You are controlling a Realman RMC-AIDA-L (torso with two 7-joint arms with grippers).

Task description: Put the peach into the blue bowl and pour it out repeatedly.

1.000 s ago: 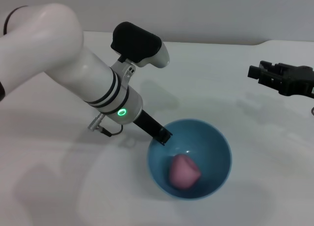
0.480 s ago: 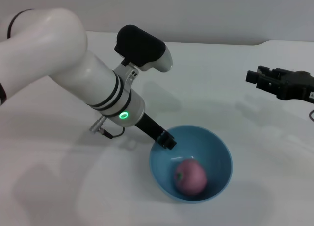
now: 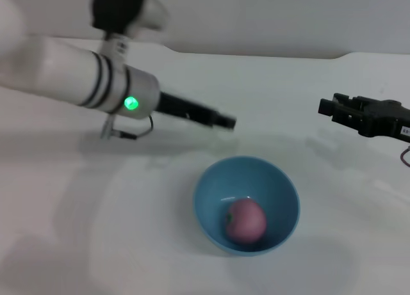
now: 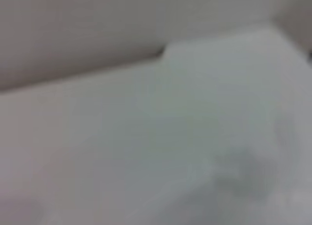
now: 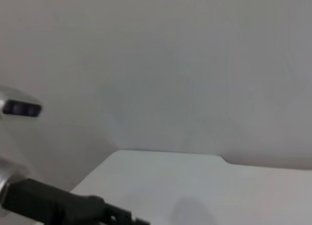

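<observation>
left tool [image 3: 227,122] hangs above the white surface [image 3: 77,231], behind the bowl [image 3: 282,186] and clear of its rim. its dark fingers form one thin, near-horizontal bar pointing toward the robot's right; no gap shows between them in the head view, so whether they are parted or closed cannot be told. nothing is seen in its grasp. a green indicator lamp [image 3: 131,103] glows on the white wrist segment behind it, and a thin cable [image 3: 131,134] loops below that segment. the left wrist view shows only bare surface and the wall edge.

right tool [image 3: 336,108] is parked well apart from the bowl, at the far right side, raised above the surface. its black fingers point toward the robot's left; their state cannot be told either, and nothing is seen in them. the right wrist view shows the wall, the far part of the surface and the left arm's dark finger bar [image 5: 73,205] at the picture's lower edge.

bowl: light blue, round, deep, standing upright on the surface in front of the robot, slightly to the right of centre.

peach [image 3: 245,220]: pink, round, lying inside the bowl on its bottom, nearer the front wall. a small green stem mark [image 3: 228,218] faces the robot's left. neither tool touches the peach or the bowl.
</observation>
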